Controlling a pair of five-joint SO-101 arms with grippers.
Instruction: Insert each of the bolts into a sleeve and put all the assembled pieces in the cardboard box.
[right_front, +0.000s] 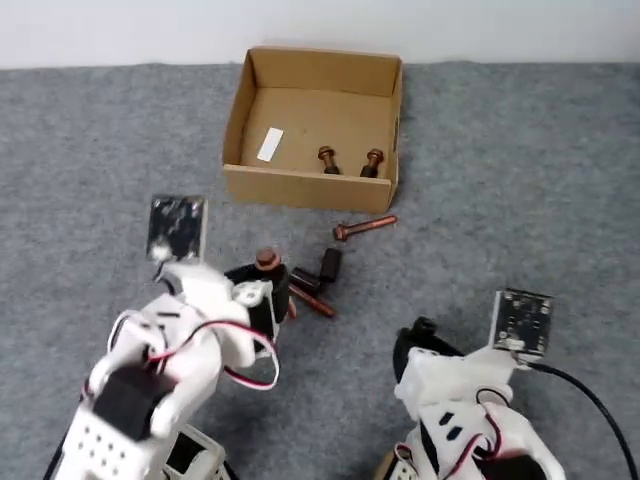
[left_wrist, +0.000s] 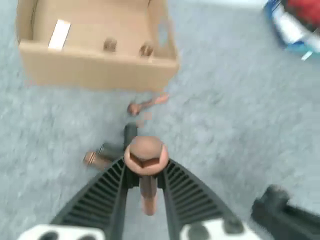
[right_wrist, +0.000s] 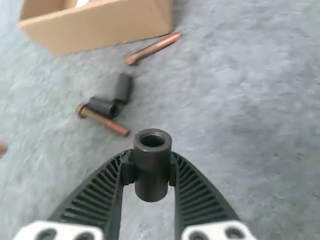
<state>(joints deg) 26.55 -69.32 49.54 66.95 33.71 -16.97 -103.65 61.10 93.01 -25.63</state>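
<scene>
My left gripper (left_wrist: 145, 169) is shut on a copper bolt (left_wrist: 145, 152), held upright with its hex head on top. In the high view this bolt (right_front: 266, 260) sits at the left gripper (right_front: 262, 285), left of the loose parts. My right gripper (right_wrist: 151, 167) is shut on a black sleeve (right_wrist: 151, 145), bore facing up, and it stands low at the right (right_front: 420, 335). On the carpet lie two more sleeves (right_front: 329, 264) (right_front: 305, 279), a bolt (right_front: 313, 302) and another bolt (right_front: 365, 227). The cardboard box (right_front: 300, 188) holds two assembled pieces (right_front: 327, 158) (right_front: 372, 162).
A white label (right_front: 270, 144) lies on the box floor. Grey carpet covers the whole table (right_front: 520, 180). The right arm's dark gripper (left_wrist: 280, 215) shows at the edge of the left wrist view. Open carpet lies to the right of the box and the loose parts.
</scene>
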